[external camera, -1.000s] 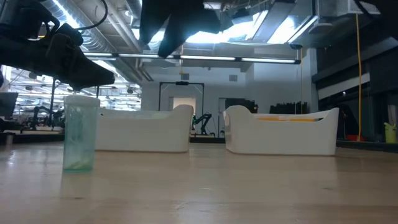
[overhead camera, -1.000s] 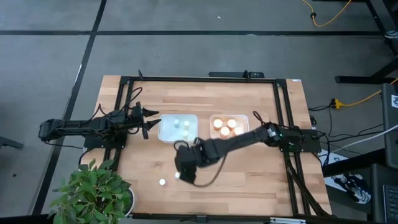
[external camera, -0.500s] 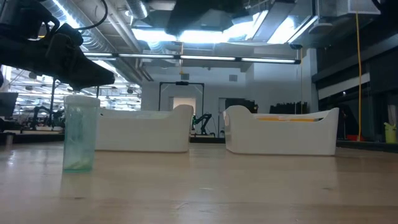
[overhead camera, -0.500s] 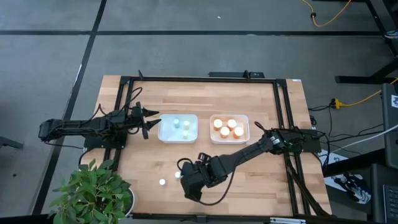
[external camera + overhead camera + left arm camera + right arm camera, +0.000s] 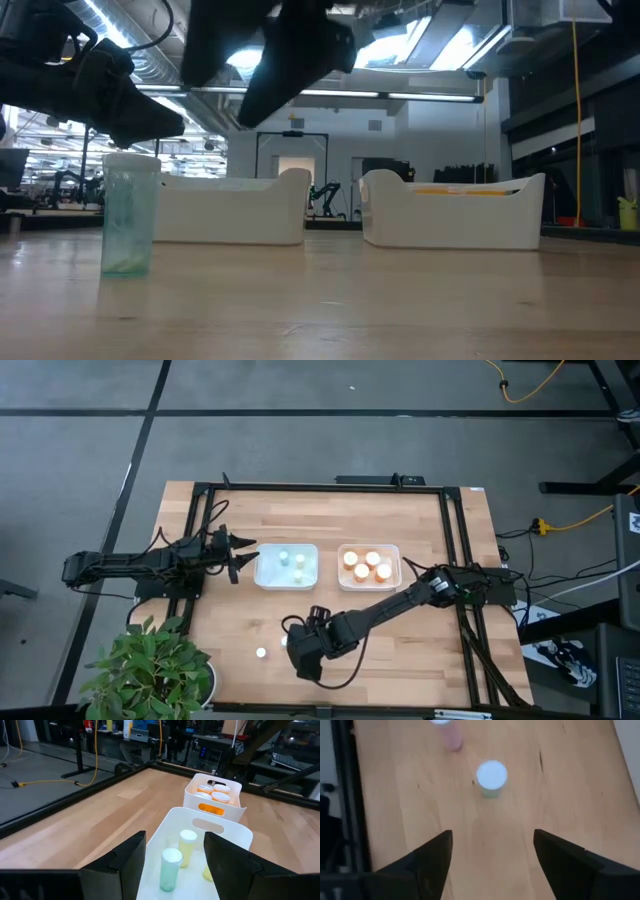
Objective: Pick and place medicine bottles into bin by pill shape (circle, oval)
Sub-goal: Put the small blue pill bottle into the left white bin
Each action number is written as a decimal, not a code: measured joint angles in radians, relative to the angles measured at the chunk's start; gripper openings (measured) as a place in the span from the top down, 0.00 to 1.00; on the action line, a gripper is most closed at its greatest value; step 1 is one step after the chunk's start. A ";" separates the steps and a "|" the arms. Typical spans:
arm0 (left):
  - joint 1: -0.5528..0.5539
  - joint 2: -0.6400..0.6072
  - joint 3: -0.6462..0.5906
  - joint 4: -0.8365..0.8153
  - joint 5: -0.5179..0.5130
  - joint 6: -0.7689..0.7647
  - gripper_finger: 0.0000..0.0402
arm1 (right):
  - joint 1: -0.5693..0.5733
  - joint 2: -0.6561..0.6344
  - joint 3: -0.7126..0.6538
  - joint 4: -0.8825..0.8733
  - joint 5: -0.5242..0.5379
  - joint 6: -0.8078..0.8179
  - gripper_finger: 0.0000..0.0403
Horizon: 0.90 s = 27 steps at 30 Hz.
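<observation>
The right gripper (image 5: 492, 855), fingers spread wide and empty, hovers above the worktop (image 5: 400, 630) just beside a pale bottle (image 5: 491, 777), while the left gripper (image 5: 175, 855) waits open over the white bin (image 5: 230, 832).

From high view I see two bins side by side mid-table: left bin (image 5: 287, 566) w/ 3 small bottles (image 5: 297, 563) in it, right bin (image 5: 369, 567) at its 3 o'clock w/ 4 larger bottles (image 5: 367, 565) in it. Loose bottle (image 5: 261, 654) sits on table (image 5: 420, 640) at 7 o'clock from left bin, well apart. Another bottle (image 5: 284, 642) just at its 2 o'clock. Plant (image 5: 150, 665) off table's 8 o'clock corner.
</observation>
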State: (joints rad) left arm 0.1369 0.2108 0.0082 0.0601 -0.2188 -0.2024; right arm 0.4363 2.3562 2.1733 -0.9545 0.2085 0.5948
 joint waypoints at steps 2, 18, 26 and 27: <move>0.000 0.000 0.000 0.000 0.000 0.000 0.52 | -0.009 0.000 -0.019 0.005 0.000 -0.043 0.31; 0.000 0.000 0.000 -0.004 0.000 0.003 0.52 | -0.095 0.034 -0.023 0.098 -0.173 -0.351 0.31; 0.000 0.000 0.000 -0.007 0.000 0.003 0.52 | -0.096 0.063 -0.022 0.159 -0.192 -0.456 0.31; 0.000 0.000 0.000 -0.007 0.000 0.003 0.52 | -0.096 0.068 -0.022 0.155 -0.192 -0.468 0.31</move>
State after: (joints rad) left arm 0.1368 0.2108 0.0082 0.0532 -0.2192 -0.1989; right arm 0.3403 2.4244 2.1509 -0.7990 0.0163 0.1265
